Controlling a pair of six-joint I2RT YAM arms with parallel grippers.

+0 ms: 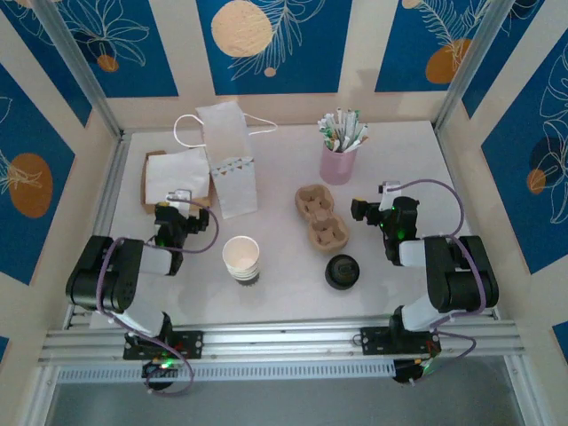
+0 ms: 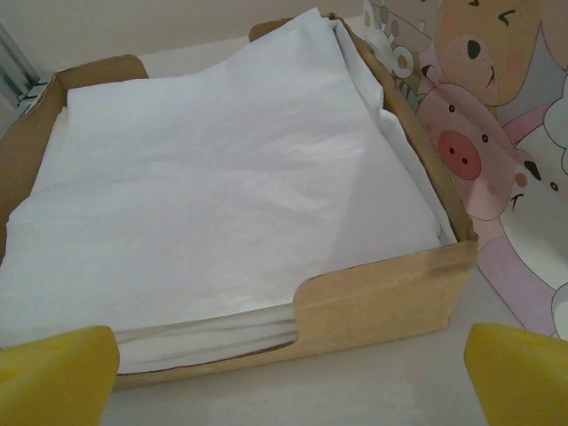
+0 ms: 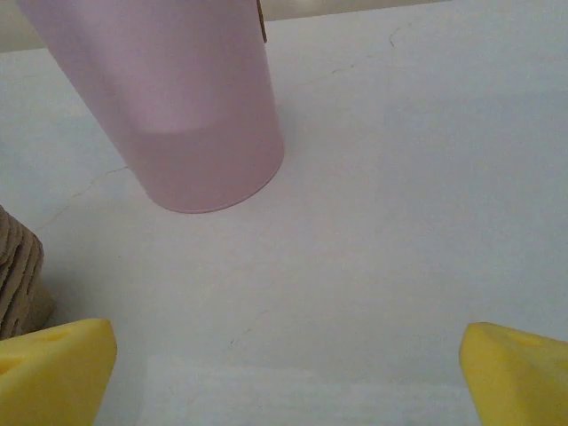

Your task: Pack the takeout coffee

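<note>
The takeout coffee cups are in view. A stack of cream paper cups (image 1: 241,256) stands at the table's front middle, with a black lid (image 1: 343,271) to its right. A white paper bag (image 1: 226,158) printed with cartoon pigs (image 2: 484,151) stands at the back left. My left gripper (image 1: 177,208) (image 2: 284,377) is open and low over the table, just short of the napkin tray's front wall. My right gripper (image 1: 366,210) (image 3: 284,373) is open above bare table, facing a pink cup (image 3: 191,98). Nothing sits between either pair of yellow fingertips (image 2: 55,373).
A brown cardboard tray (image 1: 147,191) (image 2: 390,297) of white napkins (image 2: 213,177) lies left of the bag. A brown pulp cup carrier (image 1: 319,217) (image 3: 16,284) sits mid-table. The pink cup (image 1: 338,164) holds several sticks and sachets. Metal frame rails border the table.
</note>
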